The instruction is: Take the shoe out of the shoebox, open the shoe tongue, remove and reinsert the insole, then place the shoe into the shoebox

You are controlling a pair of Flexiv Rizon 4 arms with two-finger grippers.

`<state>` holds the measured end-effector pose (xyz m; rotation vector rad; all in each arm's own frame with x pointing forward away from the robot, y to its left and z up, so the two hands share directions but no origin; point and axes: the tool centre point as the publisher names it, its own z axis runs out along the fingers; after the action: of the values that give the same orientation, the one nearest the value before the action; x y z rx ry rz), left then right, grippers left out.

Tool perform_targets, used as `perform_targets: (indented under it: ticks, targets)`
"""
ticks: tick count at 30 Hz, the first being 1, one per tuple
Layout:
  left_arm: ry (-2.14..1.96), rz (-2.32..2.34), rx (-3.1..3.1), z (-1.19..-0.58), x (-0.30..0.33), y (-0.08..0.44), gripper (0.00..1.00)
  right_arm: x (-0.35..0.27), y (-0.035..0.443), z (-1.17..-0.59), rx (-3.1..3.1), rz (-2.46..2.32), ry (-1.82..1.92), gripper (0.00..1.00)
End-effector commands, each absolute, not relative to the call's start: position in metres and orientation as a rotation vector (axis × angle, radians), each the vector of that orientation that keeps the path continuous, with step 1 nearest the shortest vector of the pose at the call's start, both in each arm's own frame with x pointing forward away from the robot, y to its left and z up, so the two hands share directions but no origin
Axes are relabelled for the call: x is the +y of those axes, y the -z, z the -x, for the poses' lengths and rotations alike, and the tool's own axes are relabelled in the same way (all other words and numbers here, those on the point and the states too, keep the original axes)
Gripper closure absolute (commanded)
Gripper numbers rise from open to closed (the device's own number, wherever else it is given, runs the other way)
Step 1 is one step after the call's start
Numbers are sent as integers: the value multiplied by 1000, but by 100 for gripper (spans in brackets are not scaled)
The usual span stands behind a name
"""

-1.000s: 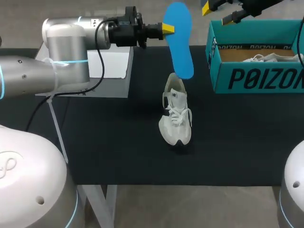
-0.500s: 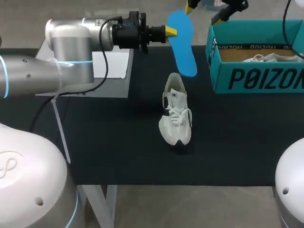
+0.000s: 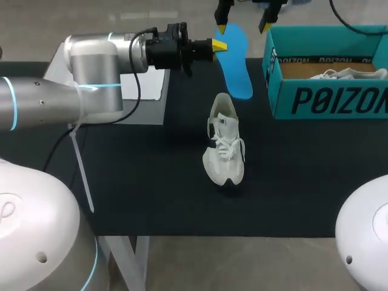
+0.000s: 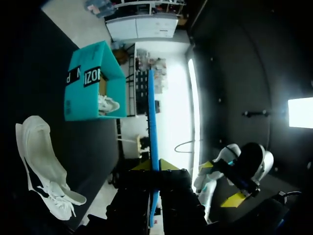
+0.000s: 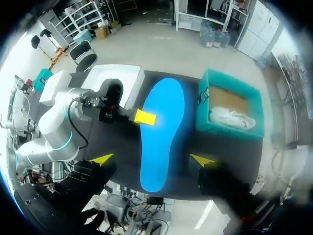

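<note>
Jaws of the left arm pinch the blue insole by one edge above the bench, its long axis in line with the shoe (toe toward me) and its lower end near the heel, while the right jaws hang spread above it.

Robotics lab: cabled left arm, right arm base flanking black-covered test table.
</note>
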<state>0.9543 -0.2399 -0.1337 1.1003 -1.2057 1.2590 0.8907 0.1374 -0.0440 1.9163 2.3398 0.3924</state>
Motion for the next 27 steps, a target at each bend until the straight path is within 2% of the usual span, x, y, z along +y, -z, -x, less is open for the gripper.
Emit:
perform_targets:
  ticks: [1, 14, 27]
  targets:
    - [-1255, -1097, -1208, -956, -240, 135, 100, 145, 42, -899, 2180, -1882, -65, 0]
    - [-1285, -1091, -1185, -952, -239, 133, 100, 146, 53, -912, 2040, -2060, -158, 0]
    - [-1289, -1082, -1167, -950, -237, 134, 100, 149, 54, -911, 2083, -2045, -176, 0]
